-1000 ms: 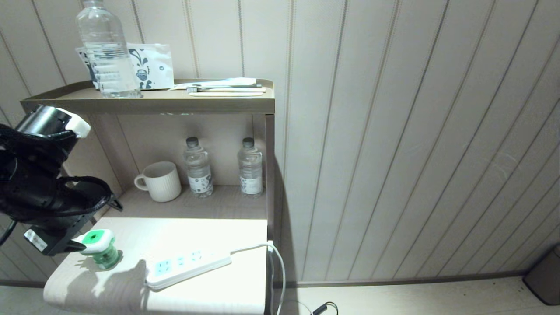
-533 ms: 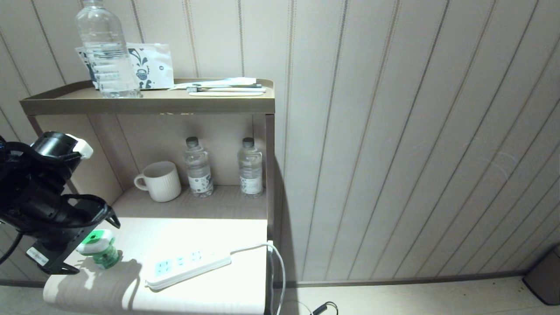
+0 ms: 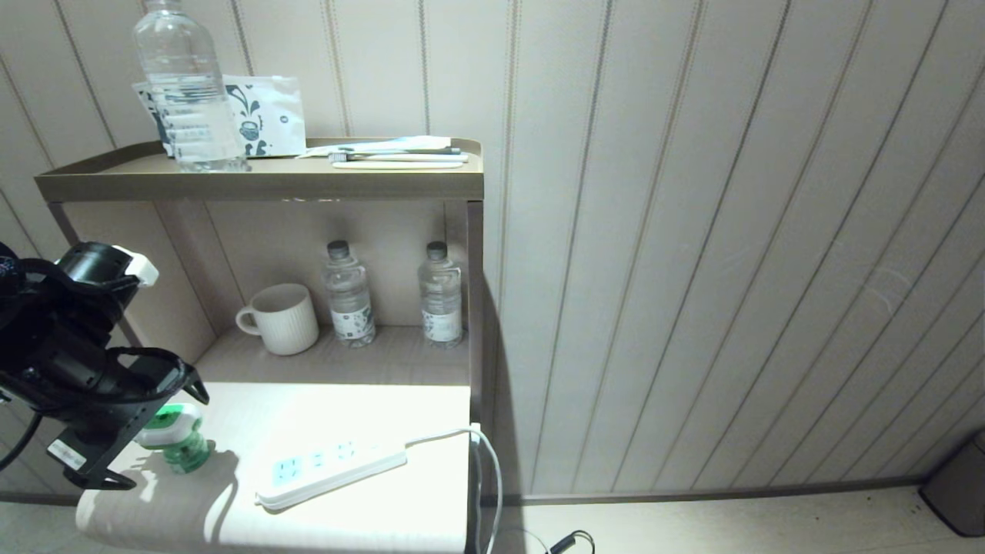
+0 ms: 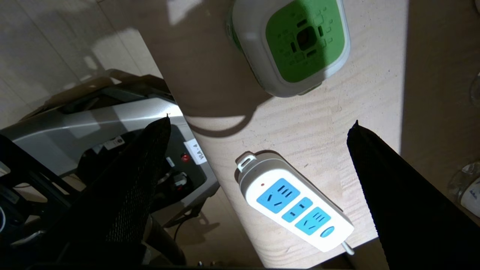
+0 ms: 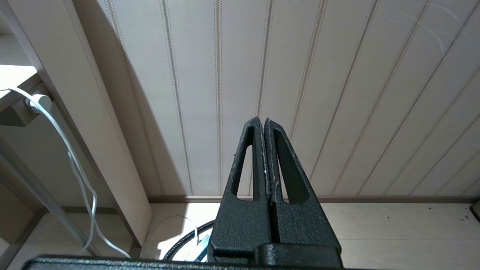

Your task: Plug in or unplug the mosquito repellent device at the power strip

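The left hand (image 4: 258,122) was moving down towards the device (image 3: 171,437), fingers spread wide. It stood unplugged on the worktop (image 3: 369,415), near the strip (image 3: 331,467); plugging in looked still to be done. The right hand (image 5: 264,123) hung clenched.

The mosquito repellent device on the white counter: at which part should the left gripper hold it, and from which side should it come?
Probably the white head of the mosquito repellent device, from above. It stands upright on the counter, apart from the power strip, with its green top up. The head's flat opposite sides suit the open left gripper better than the round bottle below.
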You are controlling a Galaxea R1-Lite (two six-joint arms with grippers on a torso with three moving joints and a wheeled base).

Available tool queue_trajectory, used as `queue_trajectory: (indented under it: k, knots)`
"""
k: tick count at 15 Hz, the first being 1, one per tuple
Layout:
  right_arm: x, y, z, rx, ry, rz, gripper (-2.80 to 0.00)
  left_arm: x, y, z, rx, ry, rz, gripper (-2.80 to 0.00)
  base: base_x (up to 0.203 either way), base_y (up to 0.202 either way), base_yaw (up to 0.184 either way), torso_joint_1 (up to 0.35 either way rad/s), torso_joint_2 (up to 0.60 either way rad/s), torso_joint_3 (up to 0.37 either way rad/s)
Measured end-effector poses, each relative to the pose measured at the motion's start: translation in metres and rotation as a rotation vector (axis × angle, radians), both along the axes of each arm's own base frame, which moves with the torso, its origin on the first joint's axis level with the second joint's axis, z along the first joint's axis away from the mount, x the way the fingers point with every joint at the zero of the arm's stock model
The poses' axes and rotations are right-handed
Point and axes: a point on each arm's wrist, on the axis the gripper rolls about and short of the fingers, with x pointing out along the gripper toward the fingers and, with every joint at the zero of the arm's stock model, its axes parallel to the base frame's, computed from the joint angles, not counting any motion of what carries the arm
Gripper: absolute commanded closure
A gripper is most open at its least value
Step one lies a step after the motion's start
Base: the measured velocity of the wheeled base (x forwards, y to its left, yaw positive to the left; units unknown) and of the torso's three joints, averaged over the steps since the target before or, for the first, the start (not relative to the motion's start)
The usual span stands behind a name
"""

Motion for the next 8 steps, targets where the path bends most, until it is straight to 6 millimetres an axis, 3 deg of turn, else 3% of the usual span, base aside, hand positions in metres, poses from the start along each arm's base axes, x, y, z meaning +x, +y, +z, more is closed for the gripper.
queue_trajectory:
  k: [8]
  knots:
    - [0.0,0.0,0.0,0.0,0.0,0.0,0.0,0.0036,0.0093,-0.0012,0.017,-0.021,-0.004,-2.8,0.0,0.0,0.0,0.0,0.0,0.0]
